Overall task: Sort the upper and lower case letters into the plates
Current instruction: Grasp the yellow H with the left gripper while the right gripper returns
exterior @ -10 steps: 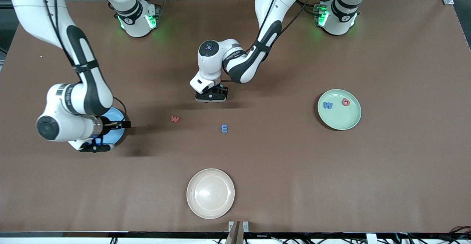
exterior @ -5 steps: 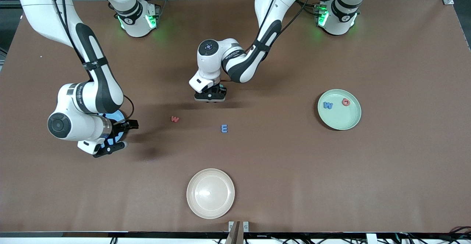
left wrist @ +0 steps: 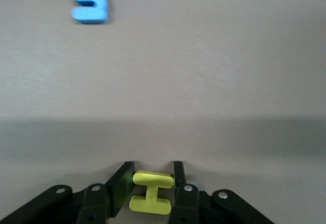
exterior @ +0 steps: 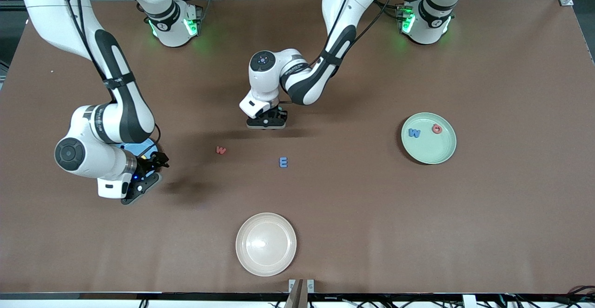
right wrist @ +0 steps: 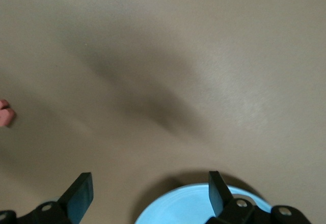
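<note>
Left wrist view: left pincer [left wrist: 151,180] clamps yellow H [left wrist: 151,199] between its fingers.

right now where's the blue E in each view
Front view: the blue E lies on the bare table, nearer the camera than the left tool.
Left wrist view: the E shows again, past the yellow H that the left tool is shut on.
Right wrist view: not in it.
Shared landmark: the brown table.
</note>
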Robot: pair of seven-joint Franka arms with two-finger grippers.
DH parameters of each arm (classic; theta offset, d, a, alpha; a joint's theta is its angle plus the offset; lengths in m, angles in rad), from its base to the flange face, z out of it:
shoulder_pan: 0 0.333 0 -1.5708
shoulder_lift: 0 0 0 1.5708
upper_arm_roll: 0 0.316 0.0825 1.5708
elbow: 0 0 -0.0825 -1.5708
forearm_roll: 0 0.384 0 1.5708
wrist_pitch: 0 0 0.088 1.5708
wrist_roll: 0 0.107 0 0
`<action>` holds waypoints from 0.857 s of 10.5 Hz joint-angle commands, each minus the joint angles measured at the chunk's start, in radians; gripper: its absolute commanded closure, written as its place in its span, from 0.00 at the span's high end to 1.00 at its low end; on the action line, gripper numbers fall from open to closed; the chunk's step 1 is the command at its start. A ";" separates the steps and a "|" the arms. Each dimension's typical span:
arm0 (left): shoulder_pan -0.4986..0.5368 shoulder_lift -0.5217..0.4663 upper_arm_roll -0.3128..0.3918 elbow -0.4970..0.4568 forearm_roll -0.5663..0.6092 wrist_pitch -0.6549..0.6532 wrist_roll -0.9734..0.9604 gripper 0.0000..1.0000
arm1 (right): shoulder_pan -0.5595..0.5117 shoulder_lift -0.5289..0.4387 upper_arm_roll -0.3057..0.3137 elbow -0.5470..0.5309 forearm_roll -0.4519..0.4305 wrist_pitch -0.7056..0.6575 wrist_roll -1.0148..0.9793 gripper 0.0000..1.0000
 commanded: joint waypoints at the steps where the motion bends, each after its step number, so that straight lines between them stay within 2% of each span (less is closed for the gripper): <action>1: 0.057 -0.053 -0.008 -0.003 -0.009 -0.099 0.068 0.30 | 0.034 -0.005 0.004 0.004 -0.031 0.008 -0.032 1.00; 4: 0.146 -0.121 -0.008 -0.003 -0.112 -0.226 0.289 0.30 | 0.100 -0.010 0.008 -0.013 -0.031 0.046 -0.074 1.00; 6: 0.199 -0.157 -0.005 -0.004 -0.123 -0.287 0.402 0.31 | 0.177 -0.017 0.008 -0.048 -0.031 0.084 -0.076 1.00; 7: 0.248 -0.173 -0.006 -0.006 -0.124 -0.324 0.506 0.31 | 0.239 -0.019 0.006 -0.096 -0.031 0.158 -0.061 1.00; 9: 0.328 -0.220 -0.002 -0.029 -0.120 -0.412 0.689 0.30 | 0.304 -0.010 0.006 -0.128 -0.034 0.192 -0.047 1.00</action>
